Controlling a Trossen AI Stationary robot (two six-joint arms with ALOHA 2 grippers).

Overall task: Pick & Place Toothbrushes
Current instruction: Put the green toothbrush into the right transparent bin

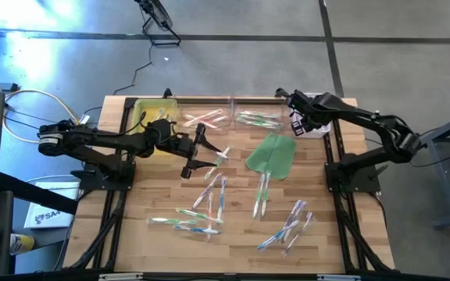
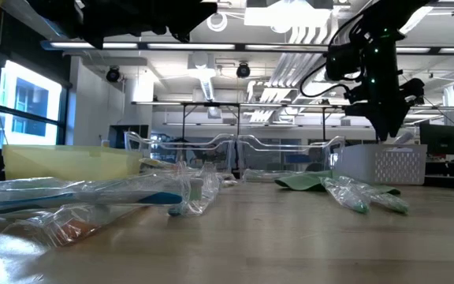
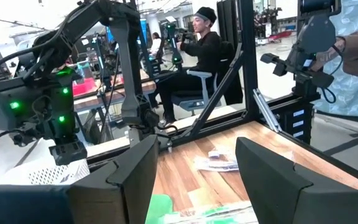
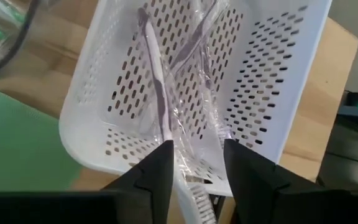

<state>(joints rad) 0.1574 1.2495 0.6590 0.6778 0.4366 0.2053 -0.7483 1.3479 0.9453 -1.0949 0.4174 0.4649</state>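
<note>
Wood-slat surface (image 1: pixel 233 234) in a big open lab with ceiling lights and desks behind, and somebody sits in an office chair past the far edge. Toothbrushes (image 1: pixel 209 199) are scattered all over the near half in loose clusters, each in a crinkly clear wrapper, with a green cloth (image 1: pixel 272 154) lying mid-surface. A few more sit in the clear bins (image 1: pixel 233 117) along the back.

My right end effector (image 4: pixel 194 165) hangs over the white perforated basket (image 4: pixel 253 81) at the back right corner. A purple-handled wrapped toothbrush (image 4: pixel 157 93) reaches from between my fingers down into the basket, but I'm not pinching its wrapper end yet, with the fingers still partly open. My left end effector (image 3: pixel 194 180) hovers over the middle of the surface, about half open, holding nothing.

Handling-wise, my guess is these are super light and stiff inside, but the glossy film is slippery and puffy, so it slides around the brush. Best bet seems to be clamping across the handle around mid-length, not the loose wrapper tail. Overlapping ones will probably drag neighbours along, so I'd go for a loner at the edge of a pile.
</note>
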